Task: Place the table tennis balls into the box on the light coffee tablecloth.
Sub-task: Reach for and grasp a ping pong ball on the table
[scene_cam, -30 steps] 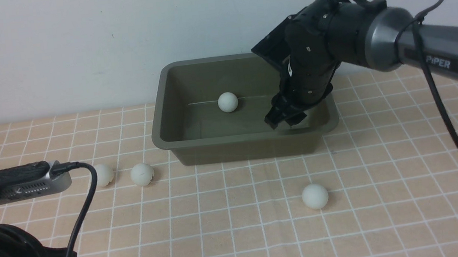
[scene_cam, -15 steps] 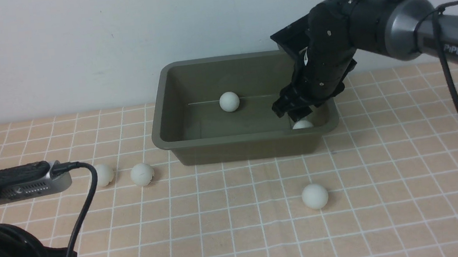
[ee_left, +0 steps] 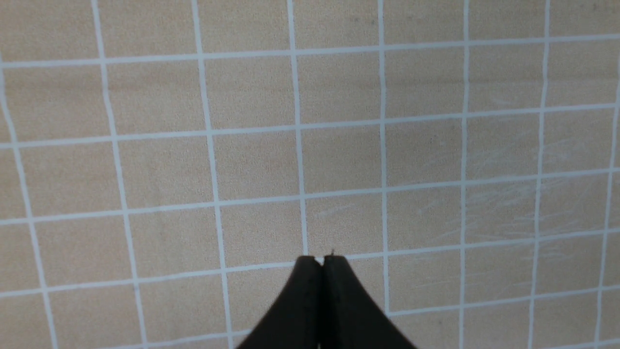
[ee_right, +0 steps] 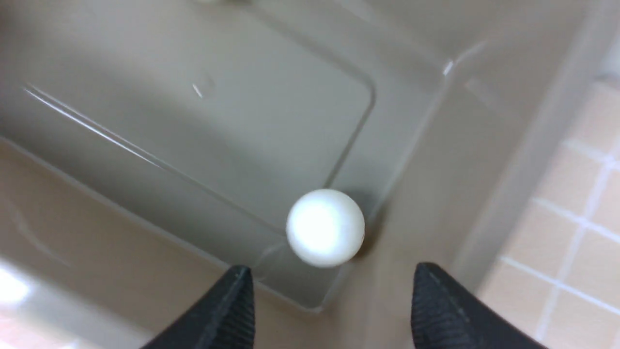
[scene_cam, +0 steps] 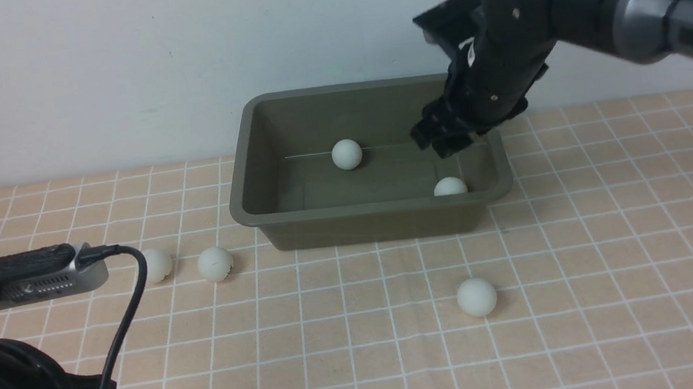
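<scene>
The olive-green box [scene_cam: 244, 214] stands on the light coffee tablecloth [scene_cam: 589, 258] and holds two white table tennis balls: one mid-floor [scene_cam: 346, 154], one in its near right corner [scene_cam: 450, 186] [ee_right: 325, 228]. Three more balls lie on the cloth: two left of the box [scene_cam: 157, 264] [scene_cam: 215, 263], one in front [scene_cam: 477, 297]. My right gripper [scene_cam: 445, 141] [ee_right: 332, 283] hangs open above the box's right end, nothing between its fingers. My left gripper [ee_left: 320, 261] is shut and empty over bare cloth; in the front view it and its wrist camera [scene_cam: 24, 283] show at the near left.
A plain white wall [scene_cam: 110, 71] rises right behind the box. Black cables trail from both arms, one [scene_cam: 120, 325] looping over the cloth at the near left.
My right gripper opened and let a ball drop into the box's near right corner, then rose up and slightly right. The left arm has not moved.
</scene>
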Robot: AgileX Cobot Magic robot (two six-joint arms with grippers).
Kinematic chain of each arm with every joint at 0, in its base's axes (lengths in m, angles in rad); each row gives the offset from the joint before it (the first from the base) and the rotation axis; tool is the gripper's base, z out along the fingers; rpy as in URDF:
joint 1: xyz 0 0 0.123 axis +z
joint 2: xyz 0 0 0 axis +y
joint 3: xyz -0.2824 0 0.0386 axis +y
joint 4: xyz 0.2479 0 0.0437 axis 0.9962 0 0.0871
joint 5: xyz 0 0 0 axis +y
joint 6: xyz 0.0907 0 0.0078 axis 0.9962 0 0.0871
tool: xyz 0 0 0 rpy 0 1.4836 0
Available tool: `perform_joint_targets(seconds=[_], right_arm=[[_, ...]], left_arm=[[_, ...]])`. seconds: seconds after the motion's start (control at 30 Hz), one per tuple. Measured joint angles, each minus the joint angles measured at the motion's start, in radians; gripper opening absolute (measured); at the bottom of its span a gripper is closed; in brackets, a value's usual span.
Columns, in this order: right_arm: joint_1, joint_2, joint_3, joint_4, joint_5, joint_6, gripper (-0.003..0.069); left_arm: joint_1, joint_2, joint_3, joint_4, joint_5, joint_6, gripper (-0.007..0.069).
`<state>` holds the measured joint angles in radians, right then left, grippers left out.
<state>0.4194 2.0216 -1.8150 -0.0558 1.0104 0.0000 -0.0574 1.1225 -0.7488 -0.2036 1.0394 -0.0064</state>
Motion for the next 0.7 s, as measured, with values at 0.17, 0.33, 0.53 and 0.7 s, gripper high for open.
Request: perform_joint_targets(seconds=[0.17, 0.33, 0.53, 0.7], right_arm=[[0.000, -0.106, -0.005, 0.070, 0.133, 0.000, 0.0405], [0.000, -0.116, 0.001, 0.160, 0.227, -0.009, 0.0405], [0.009, -0.115, 0.089, 0.208, 0.231, -0.028, 0.0405], [0.033, -0.115, 0.208, 0.212, 0.228, -0.035, 0.0405]], left_arm=[[0.000, 0.000, 0.000, 0.000, 0.000, 0.000, -0.0069], [0.000, 0.000, 0.000, 0.000, -0.005, 0.000, -0.0069], [0.000, 0.000, 0.000, 0.000, -0.006, 0.000, -0.0069], [0.000, 0.000, 0.000, 0.000, -0.005, 0.000, -0.0069]])
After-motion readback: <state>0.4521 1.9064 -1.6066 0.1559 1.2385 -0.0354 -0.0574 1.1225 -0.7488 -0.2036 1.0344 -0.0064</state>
